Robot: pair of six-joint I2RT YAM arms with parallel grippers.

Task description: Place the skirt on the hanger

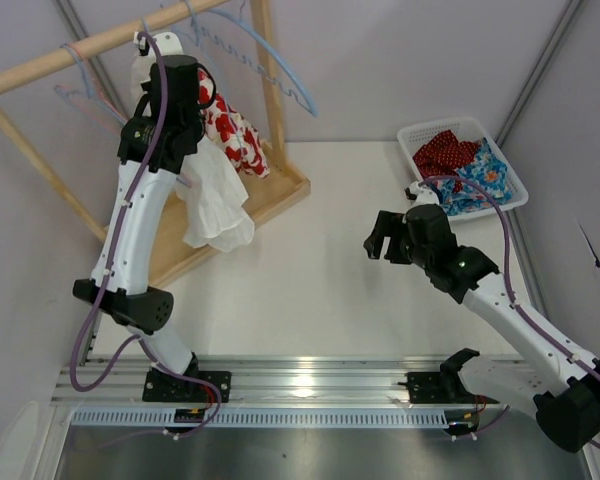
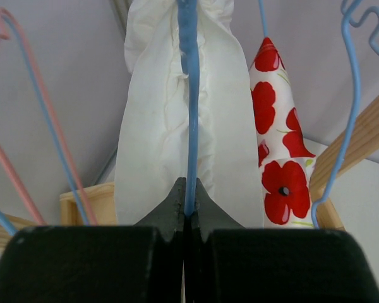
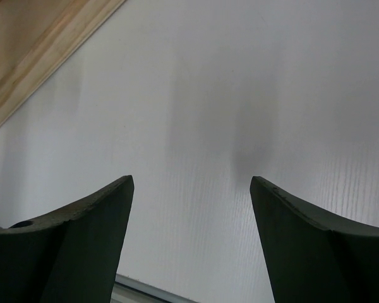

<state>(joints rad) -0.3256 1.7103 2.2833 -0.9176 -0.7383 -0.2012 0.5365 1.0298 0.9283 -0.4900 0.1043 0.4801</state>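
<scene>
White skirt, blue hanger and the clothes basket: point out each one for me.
white skirt (image 2: 151, 126): left wrist view, on its left fold.
blue hanger (image 2: 189, 95): left wrist view, on the bar running down the skirt's middle.
clothes basket (image 1: 408, 152): top external view, on its left rim.

The skirt (image 2: 151, 139) is plain white, on a blue wire hanger (image 2: 189, 95). To its right is a white garment (image 2: 278, 158) with red poppies. The rack (image 1: 271, 90) is pale wood. The far-right white basket (image 1: 408, 148) holds a red white-dotted cloth (image 1: 448, 152) and a blue floral cloth (image 1: 480, 185).
</scene>
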